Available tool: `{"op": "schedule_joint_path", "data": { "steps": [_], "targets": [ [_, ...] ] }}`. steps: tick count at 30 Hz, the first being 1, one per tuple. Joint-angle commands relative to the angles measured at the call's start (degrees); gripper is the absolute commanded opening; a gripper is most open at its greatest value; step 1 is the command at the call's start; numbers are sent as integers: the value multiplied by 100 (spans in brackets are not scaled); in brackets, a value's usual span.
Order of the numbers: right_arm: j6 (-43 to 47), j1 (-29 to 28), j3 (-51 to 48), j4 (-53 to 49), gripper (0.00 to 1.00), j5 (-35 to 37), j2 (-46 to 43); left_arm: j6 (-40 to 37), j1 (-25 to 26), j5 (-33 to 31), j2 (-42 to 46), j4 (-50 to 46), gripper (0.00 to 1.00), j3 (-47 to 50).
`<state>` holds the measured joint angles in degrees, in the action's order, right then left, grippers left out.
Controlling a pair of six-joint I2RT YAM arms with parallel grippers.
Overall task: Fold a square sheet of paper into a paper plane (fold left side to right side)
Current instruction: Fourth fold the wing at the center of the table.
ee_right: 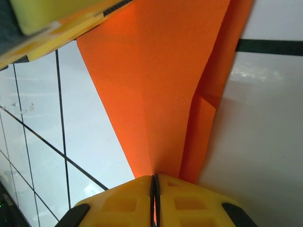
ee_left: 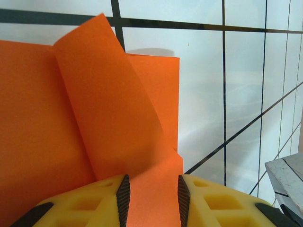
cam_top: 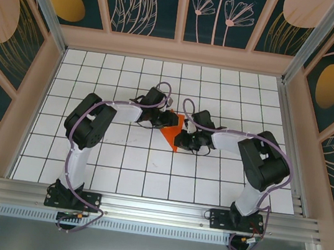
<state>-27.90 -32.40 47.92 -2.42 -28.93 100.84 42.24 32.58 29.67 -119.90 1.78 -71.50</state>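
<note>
The orange sheet of paper (cam_top: 170, 139) lies partly folded on the white grid table, tapering to a point toward the near side. In the left wrist view a flap of the paper (ee_left: 94, 109) curls up over the flat layer. My left gripper (ee_left: 152, 184) stands partly open, its yellow fingers (ee_left: 94, 198) straddling a strip of the paper; in the top view it sits at the paper's far left edge (cam_top: 169, 120). My right gripper (ee_right: 155, 178) is nearly shut at a ridge of the paper (ee_right: 165, 94), at the sheet's right side (cam_top: 182, 141).
The white grid table (cam_top: 148, 166) is walled by a pale frame with patterned panels (cam_top: 178, 51). Both arm bases sit on the metal rail (cam_top: 154, 208) at the near edge. A yellow finger of the left gripper (ee_right: 57, 19) shows close above the paper in the right wrist view.
</note>
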Motion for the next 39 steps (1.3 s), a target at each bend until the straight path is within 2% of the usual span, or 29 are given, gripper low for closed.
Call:
{"op": "schedule_joint_path", "data": {
  "steps": [1,14,27,39],
  "targets": [
    [127,-73,-87,-441,13,158,135,-132,9,-340,-402,-582,36,93],
    [246,-121,-178,-803,11,339,59,-159,10,-384,-456,-635,36,49],
    [244,-162,314,-1077,11,-30,-762,-198,10,-394,-476,-679,36,5],
    [149,-390,588,-859,11,40,-228,-198,11,-373,-473,-662,35,5]
  ]
}}
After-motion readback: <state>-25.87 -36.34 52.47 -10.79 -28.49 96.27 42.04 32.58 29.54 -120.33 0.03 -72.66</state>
